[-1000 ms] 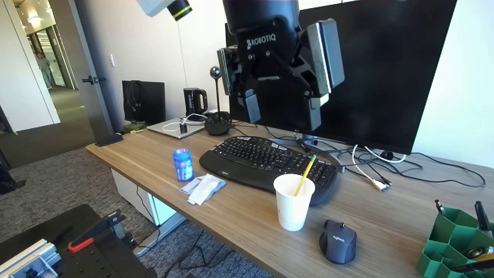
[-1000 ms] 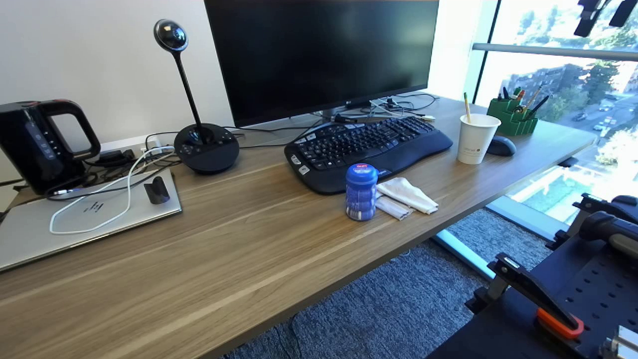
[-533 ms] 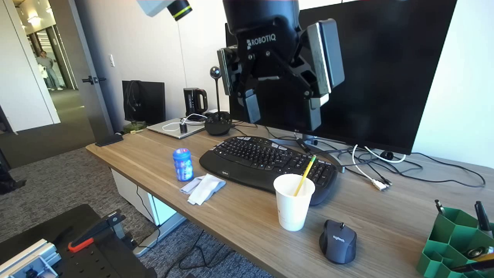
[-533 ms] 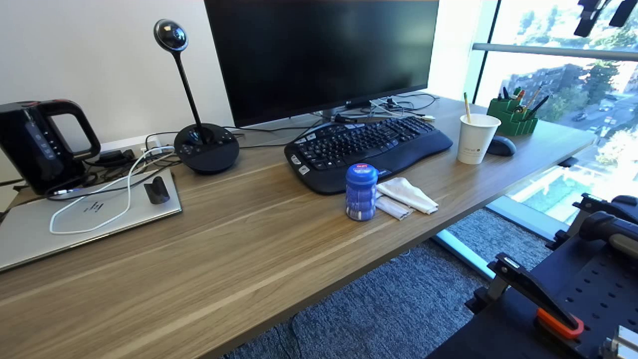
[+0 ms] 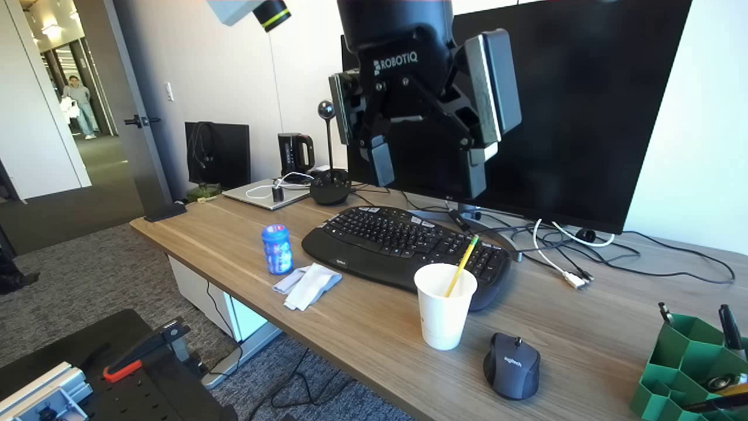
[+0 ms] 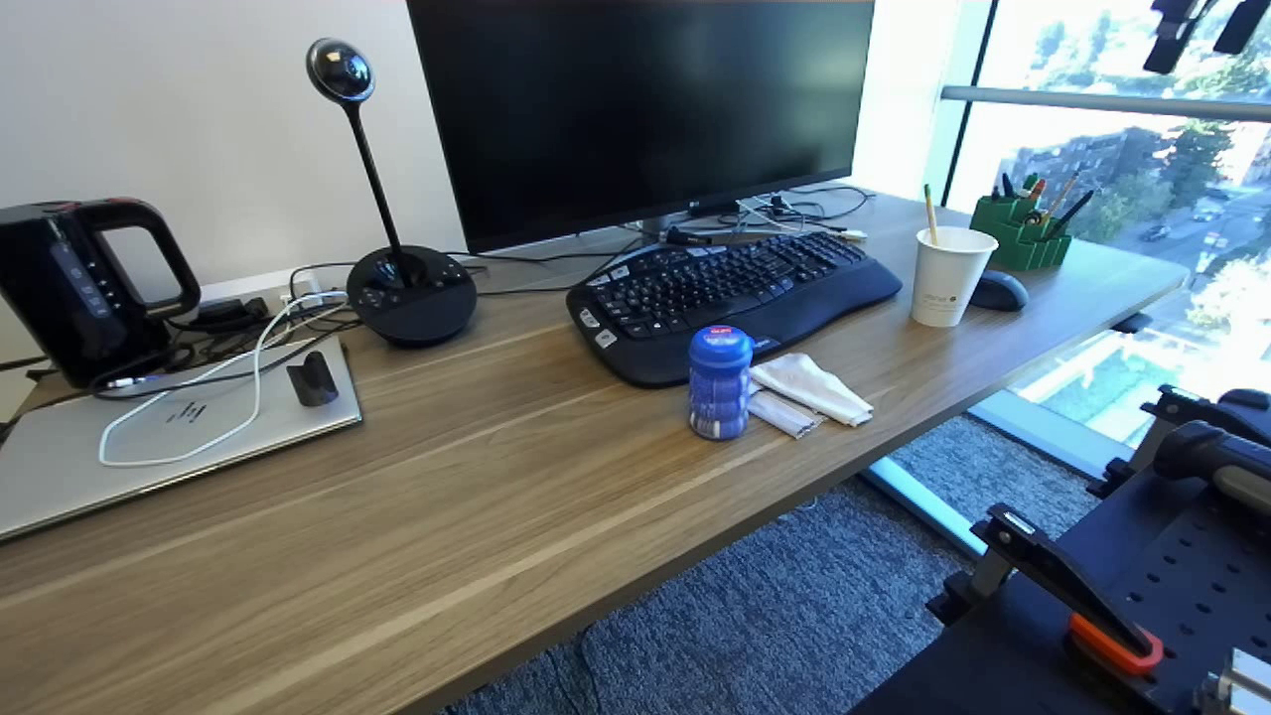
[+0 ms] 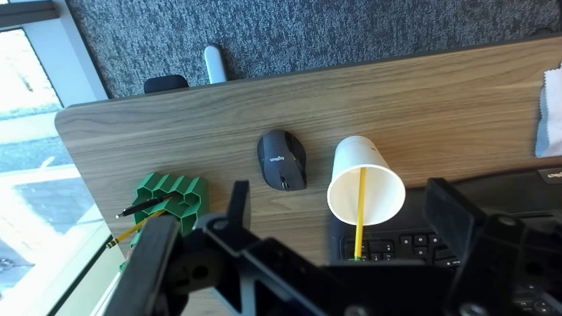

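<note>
Hanging above the desk [image 5: 374, 321], the gripper [image 5: 429, 168] pointed down, its fingers [image 5: 477, 174] spread wide with nothing held. Below, in front of the keyboard [image 5: 403, 234], the paper cup [image 5: 442, 318] stood upright, long axis vertical, showing between the fingers in the wrist view. From inside it, the yellow pencil [image 5: 462, 265] slanted up and out toward the keyboard's side, green end highest.

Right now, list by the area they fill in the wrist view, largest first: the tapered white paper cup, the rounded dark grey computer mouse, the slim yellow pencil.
1. white paper cup
2. dark grey computer mouse
3. yellow pencil, visibly longer than the mouse but much thinner
</note>
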Motion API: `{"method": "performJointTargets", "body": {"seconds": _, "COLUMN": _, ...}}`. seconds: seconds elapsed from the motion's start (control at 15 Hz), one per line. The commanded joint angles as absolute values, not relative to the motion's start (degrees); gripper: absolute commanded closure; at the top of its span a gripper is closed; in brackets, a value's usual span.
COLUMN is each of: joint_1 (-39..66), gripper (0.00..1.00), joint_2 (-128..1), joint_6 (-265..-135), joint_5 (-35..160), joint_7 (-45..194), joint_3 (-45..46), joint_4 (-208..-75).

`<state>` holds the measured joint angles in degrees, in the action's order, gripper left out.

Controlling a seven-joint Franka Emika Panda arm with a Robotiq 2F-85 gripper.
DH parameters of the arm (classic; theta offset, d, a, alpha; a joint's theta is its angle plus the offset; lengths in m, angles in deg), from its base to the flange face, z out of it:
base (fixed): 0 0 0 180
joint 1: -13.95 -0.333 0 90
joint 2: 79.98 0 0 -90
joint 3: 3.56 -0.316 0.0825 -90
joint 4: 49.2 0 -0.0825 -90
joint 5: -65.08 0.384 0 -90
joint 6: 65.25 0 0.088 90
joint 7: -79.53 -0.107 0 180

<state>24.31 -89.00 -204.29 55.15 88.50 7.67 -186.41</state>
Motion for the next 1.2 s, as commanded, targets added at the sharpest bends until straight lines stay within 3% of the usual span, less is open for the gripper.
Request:
{"method": "performJointTargets", "body": {"seconds": 0.0, "joint_1": 24.4, "gripper": 0.00, "joint_2": -87.8, "joint_6": -203.3, "joint_5": 56.6, "joint_7": 88.6, "joint_3": 7.9, "joint_4": -184.7}}
{"method": "performJointTargets", "body": {"seconds": 1.13, "joint_1": 24.3, "gripper": 0.00, "joint_2": -82.4, "joint_6": -197.4, "joint_5": 63.3, "joint_7": 97.5, "joint_3": 7.6, "joint_4": -180.2}}
